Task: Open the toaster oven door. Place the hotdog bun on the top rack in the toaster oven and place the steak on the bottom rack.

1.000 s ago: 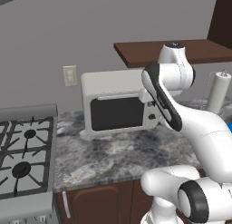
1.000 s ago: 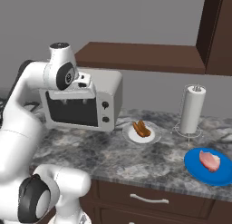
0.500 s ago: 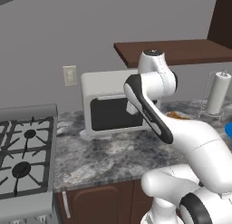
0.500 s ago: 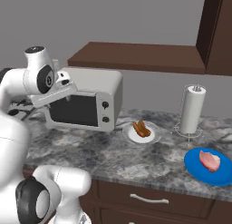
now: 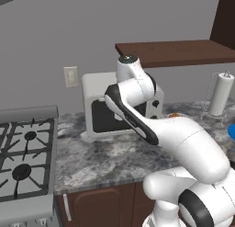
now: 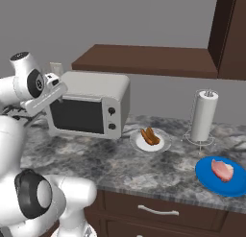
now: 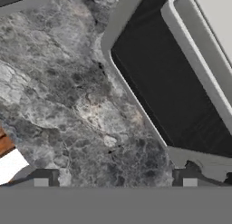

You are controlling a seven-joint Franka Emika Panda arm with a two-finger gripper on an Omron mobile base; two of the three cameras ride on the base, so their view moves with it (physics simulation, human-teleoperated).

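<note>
The toaster oven (image 6: pixel 91 109) stands at the back of the counter, and its door (image 7: pixel 174 94) is shut, dark glass under a pale bar handle (image 7: pixel 201 60). Both racks are hidden behind it. My gripper (image 7: pixel 115 178) is open and holds nothing, hanging above the counter in front of the door. The hand (image 6: pixel 48 94) sits by the oven's upper left front corner. The hotdog bun (image 6: pixel 150 136) lies on a white dish (image 6: pixel 161 146) right of the oven. Farther right, the steak (image 6: pixel 222 169) rests on a blue plate (image 6: pixel 211 182).
A black-grated stove (image 5: pixel 23 150) takes up the counter's left end. A paper towel roll (image 6: pixel 203 116) stands at the back right, and a dark wooden shelf (image 6: pixel 149 58) hangs just above the oven. My own arm (image 5: pixel 137 116) covers much of the oven front in the left base view.
The hand has swung left across the oven's front, from its middle to its left corner, with the jaws staying wide. The door has stayed shut.
</note>
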